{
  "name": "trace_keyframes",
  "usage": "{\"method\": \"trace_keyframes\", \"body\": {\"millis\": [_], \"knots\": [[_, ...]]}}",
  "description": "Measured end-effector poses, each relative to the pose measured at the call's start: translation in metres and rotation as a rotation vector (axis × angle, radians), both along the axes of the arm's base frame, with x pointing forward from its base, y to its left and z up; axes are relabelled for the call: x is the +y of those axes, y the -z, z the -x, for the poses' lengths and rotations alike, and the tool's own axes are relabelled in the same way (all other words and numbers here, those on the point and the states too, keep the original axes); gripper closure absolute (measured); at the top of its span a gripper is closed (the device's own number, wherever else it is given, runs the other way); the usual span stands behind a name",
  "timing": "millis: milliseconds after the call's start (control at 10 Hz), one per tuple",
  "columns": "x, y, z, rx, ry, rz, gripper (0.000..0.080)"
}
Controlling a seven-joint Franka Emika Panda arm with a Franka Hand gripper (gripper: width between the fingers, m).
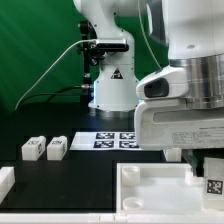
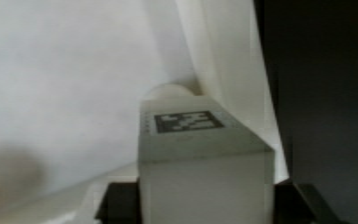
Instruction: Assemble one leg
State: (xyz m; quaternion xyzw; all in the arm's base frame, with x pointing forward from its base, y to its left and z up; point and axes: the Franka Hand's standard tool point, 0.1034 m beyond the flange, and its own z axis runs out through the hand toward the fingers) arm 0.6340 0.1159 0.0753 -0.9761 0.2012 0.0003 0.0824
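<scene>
My gripper (image 2: 201, 203) is shut on a leg (image 2: 197, 150), a white block with a black-and-white tag on its far end. In the wrist view the leg points at the inside corner of the large white tray-like part (image 2: 69, 90), next to its raised rim (image 2: 229, 60). In the exterior view the gripper (image 1: 212, 170) stands low over the tray-like part (image 1: 150, 190) at the right, and the held leg's tag (image 1: 214, 186) shows below the hand. Two more legs (image 1: 33, 148) (image 1: 57, 148) lie on the black table at the left.
The marker board (image 1: 112, 140) lies on the table behind the tray-like part. Another white part (image 1: 5, 182) sits at the exterior view's left edge. The robot base (image 1: 110, 85) stands at the back before a green curtain.
</scene>
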Motion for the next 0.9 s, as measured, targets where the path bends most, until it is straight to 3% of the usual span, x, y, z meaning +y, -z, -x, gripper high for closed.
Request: {"method": "trace_keyframes", "body": {"millis": [300,600,900], "knots": [[-0.0049,-0.0008,-0.0022,0.078,0.466,-0.042,0.0496],[-0.0032,0.0003,-0.0006,0.216,1.051,-0.125,0.0496],[-0.0031,0.0024,0.002,0.286,1.314,-0.151,0.0496]]}}
